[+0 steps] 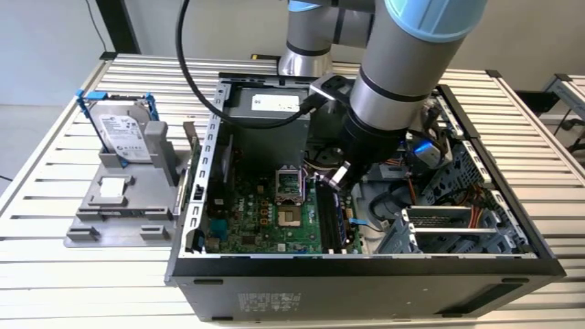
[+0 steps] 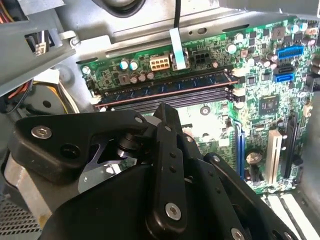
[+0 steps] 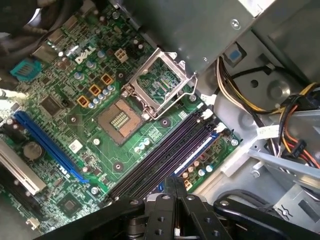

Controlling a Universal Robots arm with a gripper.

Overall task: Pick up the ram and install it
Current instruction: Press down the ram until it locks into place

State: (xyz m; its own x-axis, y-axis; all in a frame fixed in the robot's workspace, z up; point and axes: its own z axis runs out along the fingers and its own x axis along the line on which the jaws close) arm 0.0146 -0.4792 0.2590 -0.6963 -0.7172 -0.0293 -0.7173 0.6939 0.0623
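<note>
Gripper (image 2: 165, 114): black linkage fingers (image 3: 169, 200) are seen pressed together in both wrist views, with only a thin seam between them. Nothing is seen clamped.

In the exterior view the gripper is placed at mid-frame, just right of centre. It is inside the open grey steel computer case (image 1: 366, 266), just above the far end of the long black plastic memory slots (image 1: 335, 219).

The ram (image 2: 170, 86) is a long, thin, dark blue-black circuit-board stick with a row of black chips. In the second wrist view it is seen standing on edge in the slot nearest the edge of the green motherboard (image 2: 260, 65), so it is judged to be already inserted. Whether the end latches are fully closed cannot be told. The neighbouring slots are seen empty.

Handling, as judged:
- The stick is light, and it is stiff along its length but thin, so flexing or twisting is to be avoided.
- The chips and the gold edge contacts are fragile, and the board faces are smooth, so slip is possible under a weak pinch.
- It is best held across the two flat faces near mid-length, with the top edge kept clear.
- Seating force is best applied straight down on the top edge and spread evenly, since a tilt would jam one end.

A silver hard drive in a blue frame (image 1: 122, 127) is parked upright on a grey fixture at the exterior view's left, well apart from the gripper.
</note>
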